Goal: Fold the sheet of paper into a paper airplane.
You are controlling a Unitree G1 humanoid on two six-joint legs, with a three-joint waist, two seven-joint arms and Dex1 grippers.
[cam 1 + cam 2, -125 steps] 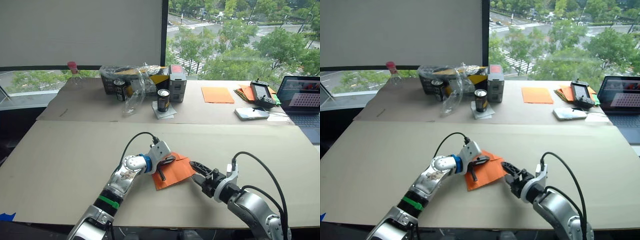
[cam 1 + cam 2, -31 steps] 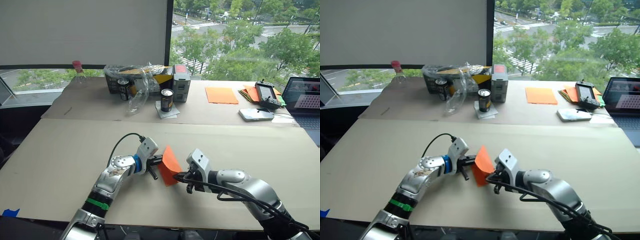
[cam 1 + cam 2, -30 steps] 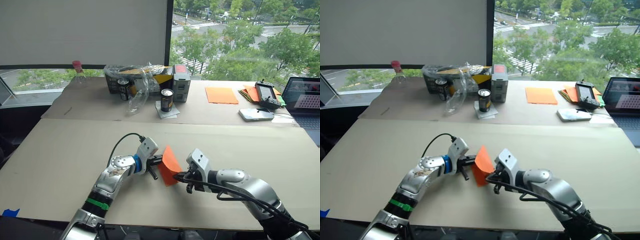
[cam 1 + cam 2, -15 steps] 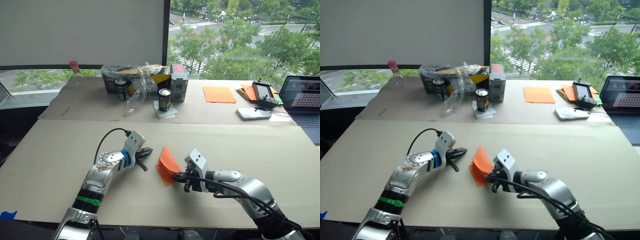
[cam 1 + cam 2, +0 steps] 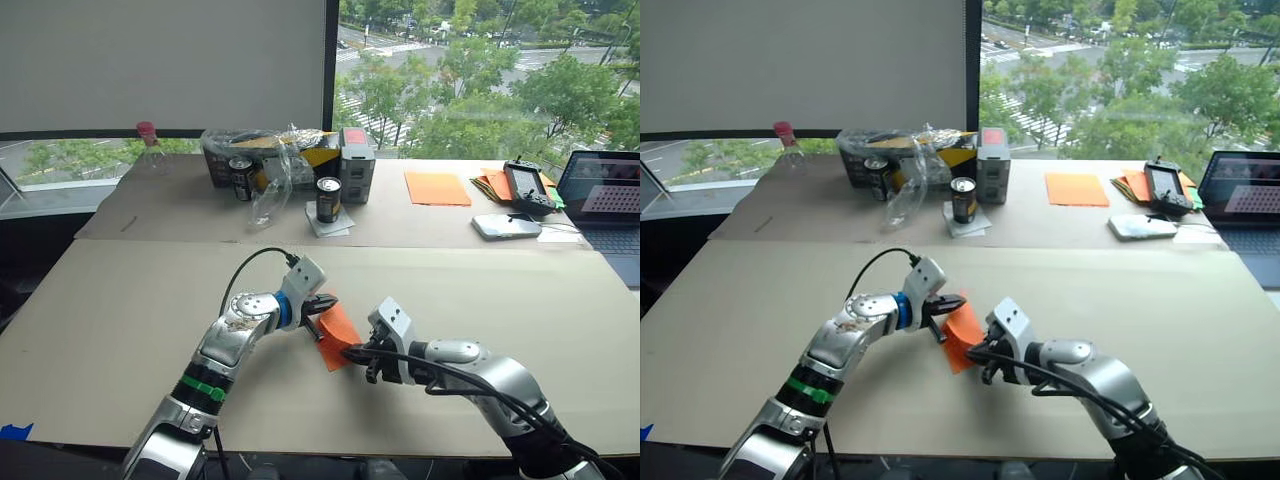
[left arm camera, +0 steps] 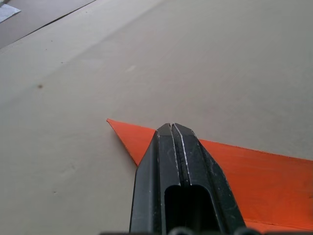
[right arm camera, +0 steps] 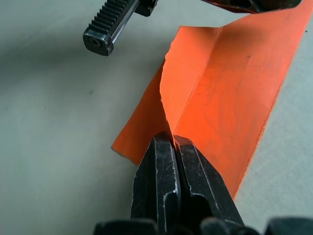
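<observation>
The left gripper [image 5: 325, 306], fingers clenched, has returned to press the creased orange sheet of paper [image 5: 338, 334]; the right gripper [image 7: 172, 147] stays pinching its raised flap, so folding continues.

Beige table [image 5: 120, 320], treelined window [image 5: 480, 80]

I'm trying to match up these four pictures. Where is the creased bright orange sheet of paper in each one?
Left eye view: creased bright orange sheet of paper, centre, between both grippers.
Right eye view: centre.
Left wrist view: behind the left gripper, lower right.
Right wrist view: upper right, pinched by the right gripper.
Shared landmark: the beige cardboard tabletop.
</observation>
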